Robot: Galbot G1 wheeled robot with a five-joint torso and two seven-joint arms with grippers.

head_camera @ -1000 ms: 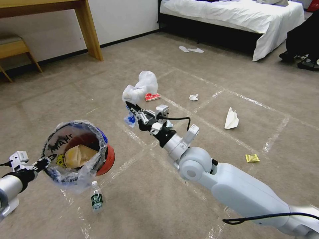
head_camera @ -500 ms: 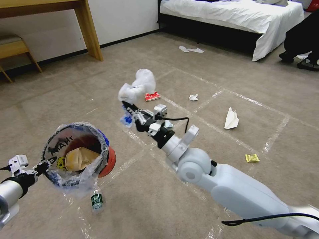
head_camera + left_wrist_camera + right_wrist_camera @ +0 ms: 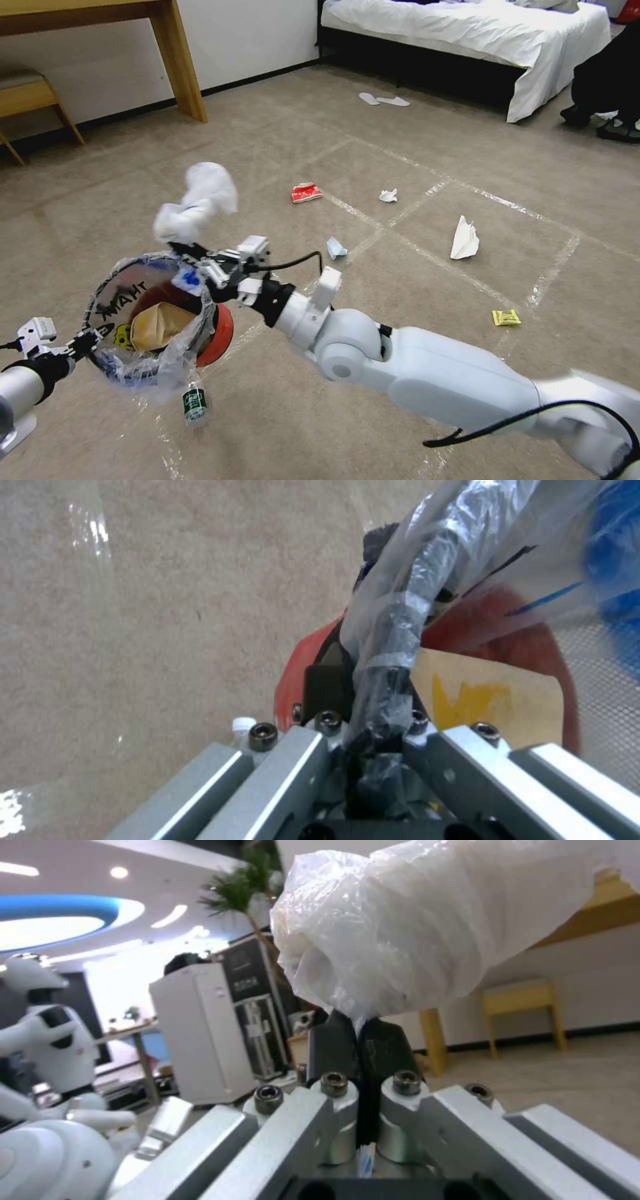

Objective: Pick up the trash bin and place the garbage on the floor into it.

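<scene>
The left gripper (image 3: pixel 90 338) is clamped on the rim of the trash bin (image 3: pixel 217 327), holding it off the floor (image 3: pixel 400 153) and tipped — its mouth faces up and toward the robot, its red base points away and down toward the carpet. The clear liner (image 3: pixel 117 297) carries black letters that read reversed from here, something like "THANK"; I can't make out more. Inside lies a crumpled brown paper bag (image 3: pixel 157 323) beside a small yellow face mark.

The right gripper (image 3: pixel 181 250) hovers over the far edge of the bin's mouth, its fingers (image 3: pixel 383 1042) pinched tight on a white plastic bag (image 3: pixel 197 200) — the wad stands up and away from the jaws, long axis slanting upward.

Just under the bin a plastic bottle (image 3: pixel 194 400) lies on the carpet, green label unreadable. Farther out sit a red wrapper (image 3: pixel 306 193), a blue scrap (image 3: pixel 335 249), a small white wad (image 3: pixel 388 195), a folded white paper (image 3: pixel 464 239) and a yellow packet (image 3: pixel 506 317), all well apart.
</scene>
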